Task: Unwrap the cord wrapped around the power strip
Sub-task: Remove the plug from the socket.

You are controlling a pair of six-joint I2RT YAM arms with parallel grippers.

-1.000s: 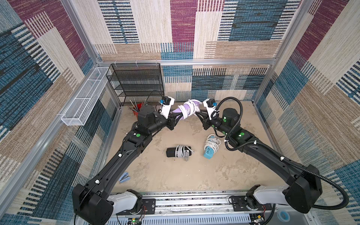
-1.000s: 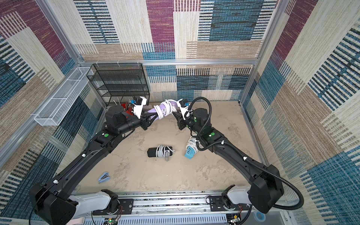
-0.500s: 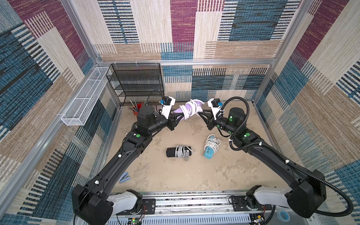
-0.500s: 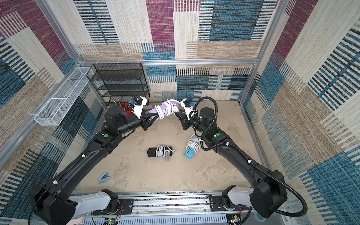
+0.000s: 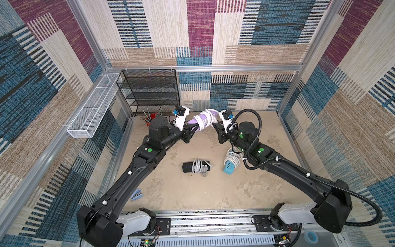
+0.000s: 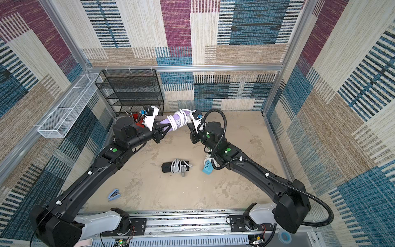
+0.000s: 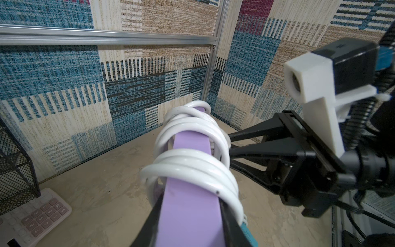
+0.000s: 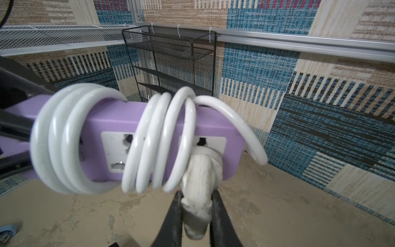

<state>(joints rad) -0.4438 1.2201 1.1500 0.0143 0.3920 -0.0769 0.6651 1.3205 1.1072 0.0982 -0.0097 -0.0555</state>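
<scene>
Strip (image 5: 203, 117) aloft over worktop's (image 5: 192, 192) back edge, left jaws clamped on its end, right jaws gripping the socketed plug (image 8: 197, 171); right arm (image 5: 288, 171) merely shifted, cord (image 5: 200, 126) still fully coiled, so unwrapping unstarted.

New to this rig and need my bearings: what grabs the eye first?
A purple power strip wound in white cord is held in the air over the far side of the table, the left hand clamping one end and the right hand pinching the plug. Nearer lie a black strip and a blue strip, both cord-wrapped.
</scene>
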